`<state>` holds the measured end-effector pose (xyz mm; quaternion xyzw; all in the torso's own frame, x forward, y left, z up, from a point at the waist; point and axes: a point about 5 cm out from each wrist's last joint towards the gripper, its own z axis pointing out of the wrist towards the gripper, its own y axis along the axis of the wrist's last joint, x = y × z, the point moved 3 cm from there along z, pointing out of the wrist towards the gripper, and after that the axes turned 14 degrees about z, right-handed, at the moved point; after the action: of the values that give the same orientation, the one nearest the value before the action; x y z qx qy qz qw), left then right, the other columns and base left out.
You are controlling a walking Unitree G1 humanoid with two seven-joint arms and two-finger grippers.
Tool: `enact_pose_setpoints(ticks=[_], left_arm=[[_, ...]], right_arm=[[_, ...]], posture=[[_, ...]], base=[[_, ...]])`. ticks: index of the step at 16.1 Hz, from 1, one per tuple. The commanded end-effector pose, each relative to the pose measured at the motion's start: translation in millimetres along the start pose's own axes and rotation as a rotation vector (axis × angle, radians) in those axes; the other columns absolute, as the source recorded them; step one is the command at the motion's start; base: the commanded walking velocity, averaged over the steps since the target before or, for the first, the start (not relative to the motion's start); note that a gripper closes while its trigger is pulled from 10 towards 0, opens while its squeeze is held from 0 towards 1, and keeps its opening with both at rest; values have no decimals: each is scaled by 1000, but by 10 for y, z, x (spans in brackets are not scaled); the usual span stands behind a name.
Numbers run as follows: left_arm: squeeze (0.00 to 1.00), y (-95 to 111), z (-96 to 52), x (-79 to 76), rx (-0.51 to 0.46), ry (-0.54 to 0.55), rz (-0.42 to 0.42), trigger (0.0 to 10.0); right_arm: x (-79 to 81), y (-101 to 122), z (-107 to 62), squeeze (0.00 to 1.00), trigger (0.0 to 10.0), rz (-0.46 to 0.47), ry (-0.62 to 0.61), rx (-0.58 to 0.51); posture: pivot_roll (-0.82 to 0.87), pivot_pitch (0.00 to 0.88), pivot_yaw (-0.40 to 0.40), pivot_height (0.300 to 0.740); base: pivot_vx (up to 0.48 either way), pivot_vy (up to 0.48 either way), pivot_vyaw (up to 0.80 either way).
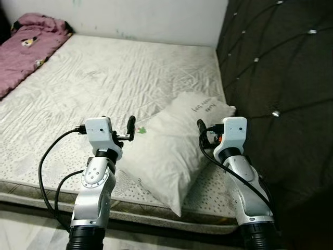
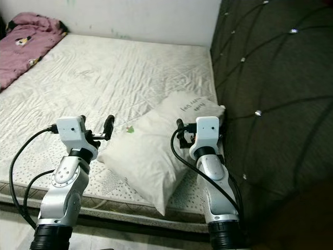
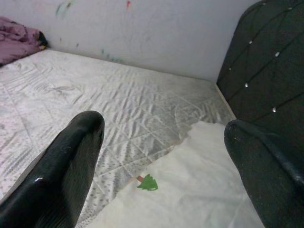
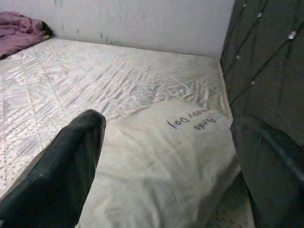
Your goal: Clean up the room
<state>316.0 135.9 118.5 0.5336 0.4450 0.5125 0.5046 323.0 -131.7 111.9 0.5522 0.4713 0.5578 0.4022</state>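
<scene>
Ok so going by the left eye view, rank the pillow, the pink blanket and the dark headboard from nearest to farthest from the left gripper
1. Pillow: just beside the left gripper, toward the robot's right.
2. Dark headboard: along the bed's right side, past the pillow.
3. Pink blanket: far left corner of the mattress.

We saw a quilted, matt cloth mattress (image 1: 104, 78), a smooth white cloth pillow (image 1: 171, 151), a crumpled purple fabric blanket (image 1: 26, 47) far left, a dark tufted headboard (image 1: 281, 78) with glossy studs, right.
</scene>
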Motion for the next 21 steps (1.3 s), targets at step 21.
enact_pose_setpoints(ticks=[21], left_arm=[[0, -9, -17, -74, 11, -26, -30, 10000]], right_arm=[[-9, -17, 5, 0, 10000, -1, 1, 13]], posture=[[-14, 0, -1, 740]], base=[[66, 0, -125]])
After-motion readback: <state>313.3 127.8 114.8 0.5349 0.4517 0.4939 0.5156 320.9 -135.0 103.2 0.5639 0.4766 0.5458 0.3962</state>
